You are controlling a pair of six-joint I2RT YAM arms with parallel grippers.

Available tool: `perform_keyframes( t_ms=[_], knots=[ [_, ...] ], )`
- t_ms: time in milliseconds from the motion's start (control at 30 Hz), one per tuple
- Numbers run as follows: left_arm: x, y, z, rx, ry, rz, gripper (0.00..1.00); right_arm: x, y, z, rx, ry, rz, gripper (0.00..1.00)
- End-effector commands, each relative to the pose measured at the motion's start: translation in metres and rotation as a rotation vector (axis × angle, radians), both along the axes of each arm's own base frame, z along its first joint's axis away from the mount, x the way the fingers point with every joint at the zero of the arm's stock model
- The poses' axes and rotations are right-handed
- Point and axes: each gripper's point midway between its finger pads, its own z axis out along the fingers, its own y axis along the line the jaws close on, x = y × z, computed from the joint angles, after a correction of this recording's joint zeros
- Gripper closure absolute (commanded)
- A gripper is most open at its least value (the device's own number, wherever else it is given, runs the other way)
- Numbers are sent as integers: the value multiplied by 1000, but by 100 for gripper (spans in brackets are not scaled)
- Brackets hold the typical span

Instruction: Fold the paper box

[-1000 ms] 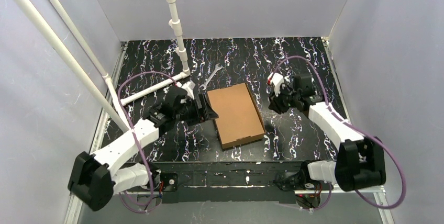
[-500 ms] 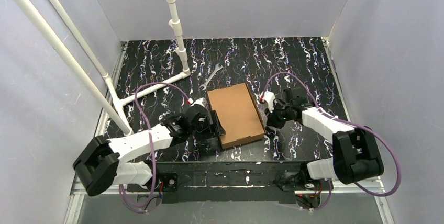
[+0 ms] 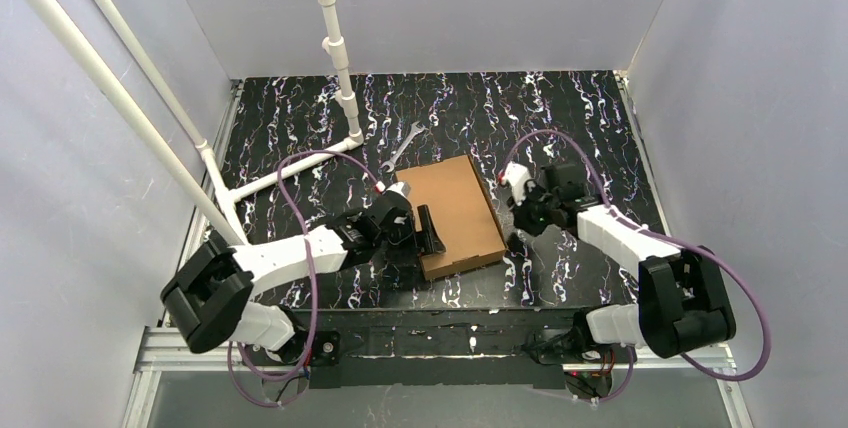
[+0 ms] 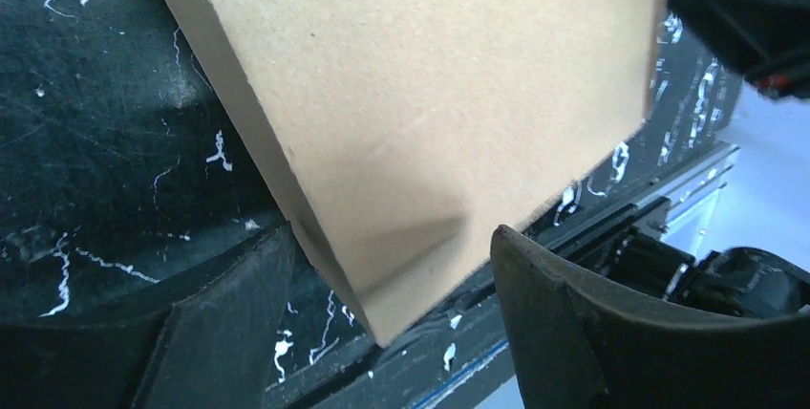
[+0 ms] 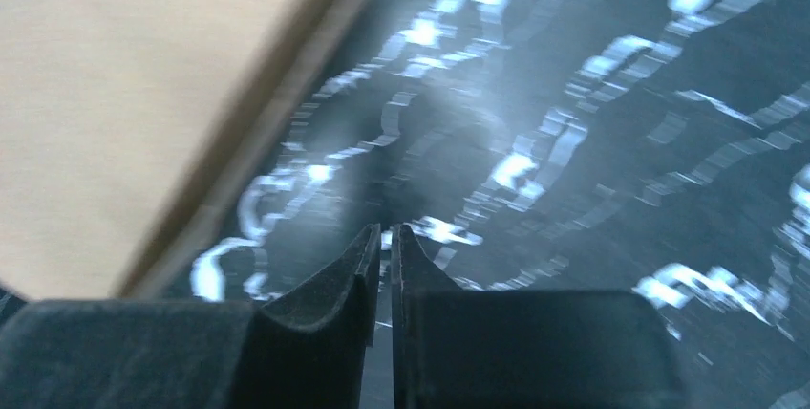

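Observation:
The paper box (image 3: 453, 213) is a closed flat brown cardboard box lying on the black marbled table, its long side running near to far. My left gripper (image 3: 428, 234) is open at the box's near left corner, its fingers straddling that corner (image 4: 382, 304) without closing on it. My right gripper (image 3: 516, 216) is shut and empty, low over the table just off the box's right edge (image 5: 124, 113).
A metal wrench (image 3: 402, 146) lies on the table just beyond the box's far left corner. A white pipe frame (image 3: 290, 166) stands at the back left. Grey walls enclose the table on three sides.
My left gripper has slid along the box's left side toward its near corner and now straddles it. My right gripper has moved in close to the box's right edge.

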Motion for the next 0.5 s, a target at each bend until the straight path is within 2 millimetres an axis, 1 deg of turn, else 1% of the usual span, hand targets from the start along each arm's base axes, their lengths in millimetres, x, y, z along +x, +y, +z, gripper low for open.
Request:
perform_keyframes(
  t_ms=[0, 67, 100, 167, 200, 233, 267, 300, 367, 433, 467],
  knots=[
    [6, 20, 28, -10, -82, -1, 25, 53, -18, 45, 50, -182, -162, 81],
    [13, 30, 38, -36, -95, 9, 20, 65, -16, 52, 65, -202, -172, 80],
    [19, 34, 43, -53, -101, 17, 17, 72, -11, 54, 81, -203, -170, 80],
    [33, 41, 51, -89, -105, 39, 12, 85, 1, 56, 131, -173, -174, 80],
    [40, 42, 54, -108, -97, 41, 9, 93, 8, 50, 156, -129, -193, 80],
    [49, 43, 56, -119, -95, 51, 8, 103, 15, 55, 175, -127, -206, 81],
    [57, 44, 55, -117, -87, 60, 7, 111, 22, 46, 169, -85, -254, 82],
    [63, 43, 53, -113, -75, 62, 7, 119, 28, 43, 151, -74, -278, 83],
    [74, 39, 45, -97, -43, 59, 8, 128, 47, 40, 117, -81, -276, 85],
    [81, 31, 34, -90, -6, 42, 10, 124, 71, 37, 89, -85, -231, 85],
    [84, 26, 31, -93, 2, 30, 11, 119, 81, 34, 67, -85, -213, 85]
  ],
)
